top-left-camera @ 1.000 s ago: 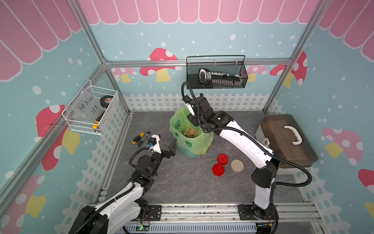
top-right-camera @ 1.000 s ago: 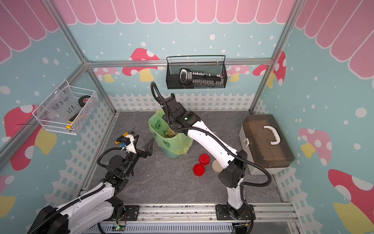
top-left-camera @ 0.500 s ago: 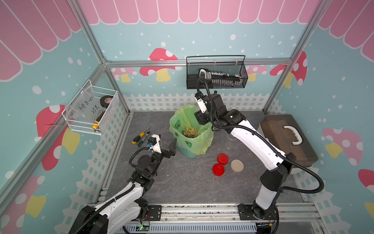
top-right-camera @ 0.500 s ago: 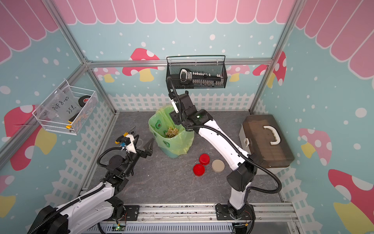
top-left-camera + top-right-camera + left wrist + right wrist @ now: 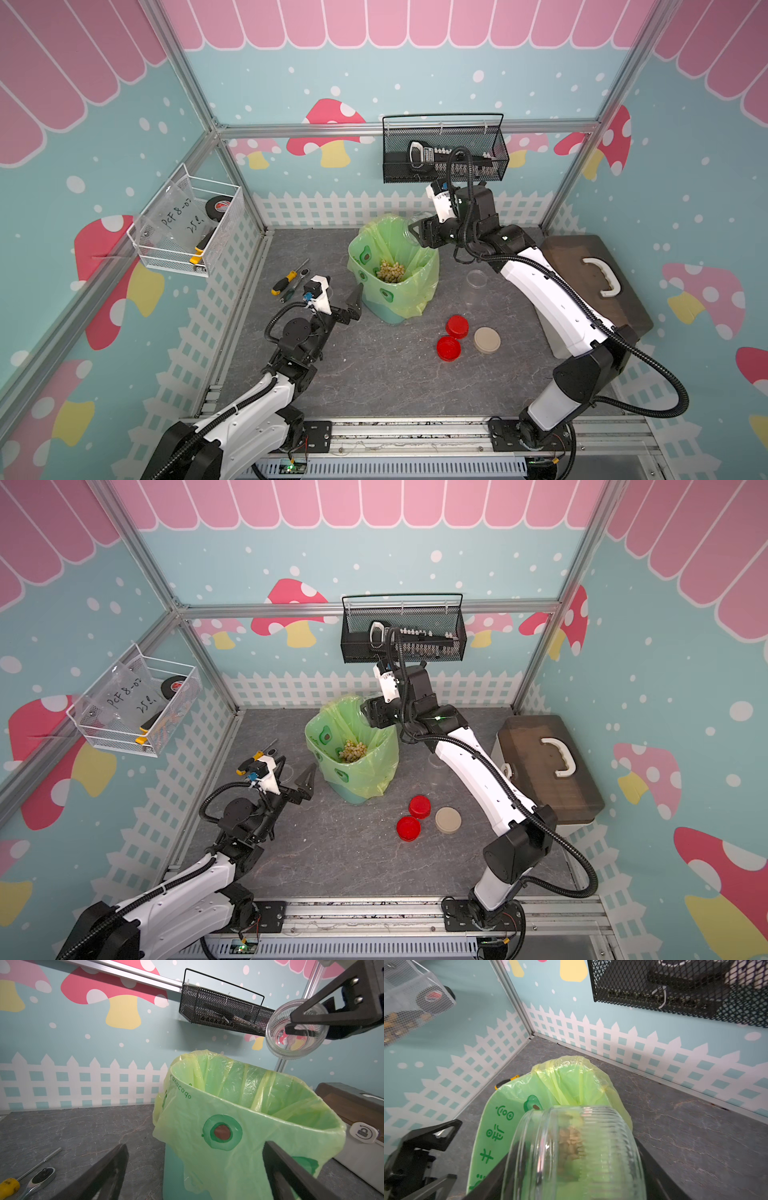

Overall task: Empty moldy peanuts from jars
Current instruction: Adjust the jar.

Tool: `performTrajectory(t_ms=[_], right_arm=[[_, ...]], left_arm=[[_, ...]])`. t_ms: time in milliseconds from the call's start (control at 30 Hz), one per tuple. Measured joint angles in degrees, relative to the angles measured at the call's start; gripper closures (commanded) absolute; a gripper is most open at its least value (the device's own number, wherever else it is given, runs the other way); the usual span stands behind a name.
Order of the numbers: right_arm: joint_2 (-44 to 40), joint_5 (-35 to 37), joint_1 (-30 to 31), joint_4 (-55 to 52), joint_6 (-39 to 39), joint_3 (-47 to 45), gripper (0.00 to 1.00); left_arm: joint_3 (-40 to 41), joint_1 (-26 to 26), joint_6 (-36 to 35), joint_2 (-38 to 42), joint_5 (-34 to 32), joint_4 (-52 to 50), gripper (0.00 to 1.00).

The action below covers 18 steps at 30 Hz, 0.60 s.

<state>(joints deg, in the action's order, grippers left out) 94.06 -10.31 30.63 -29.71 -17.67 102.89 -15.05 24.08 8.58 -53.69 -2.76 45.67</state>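
Observation:
A clear lidless jar point(image 5: 409, 232) point(image 5: 365, 710) lies on its side over the back rim of the green-bagged bin point(image 5: 399, 299) point(image 5: 353, 779). My right gripper point(image 5: 416, 235) point(image 5: 575, 1167) is shut on it. In the left wrist view this jar point(image 5: 295, 1030) looks empty. Moldy peanuts point(image 5: 390, 270) point(image 5: 353, 750) form a heap at the bottom of the bin; in the right wrist view they show through the jar point(image 5: 571, 1140). Another lidless clear jar point(image 5: 476, 278) stands upright right of the bin. My left gripper point(image 5: 349, 303) point(image 5: 195, 1146) is open, just left of the bin, holding nothing.
Two red lids point(image 5: 457, 325) point(image 5: 449, 348) and a beige lid point(image 5: 487, 340) lie in front of the bin. A brown toolbox point(image 5: 590, 282) stands at the right. A screwdriver and ratchet point(image 5: 286, 280) lie at the left. A black mesh basket point(image 5: 444, 153) hangs close above the right wrist.
The right arm has swung to the right and turned its wrist, carrying the jar a little to the right along the bin's back rim. The left arm has not moved.

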Motion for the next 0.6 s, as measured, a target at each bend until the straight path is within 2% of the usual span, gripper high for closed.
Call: performTrajectory(t_ms=[267, 600], right_arm=[[-2.2, -10.4, -2.2, 4.7, -5.7, -4.0, 0.53], [-3.1, -19.7, -3.4, 9.0, -11.4, -6.9, 0.53]], left_arm=[[0.0, 0.0, 0.0, 0.0, 0.1, 0.0, 0.01], [0.0, 0.0, 0.0, 0.0, 1.5, 0.0, 0.01]])
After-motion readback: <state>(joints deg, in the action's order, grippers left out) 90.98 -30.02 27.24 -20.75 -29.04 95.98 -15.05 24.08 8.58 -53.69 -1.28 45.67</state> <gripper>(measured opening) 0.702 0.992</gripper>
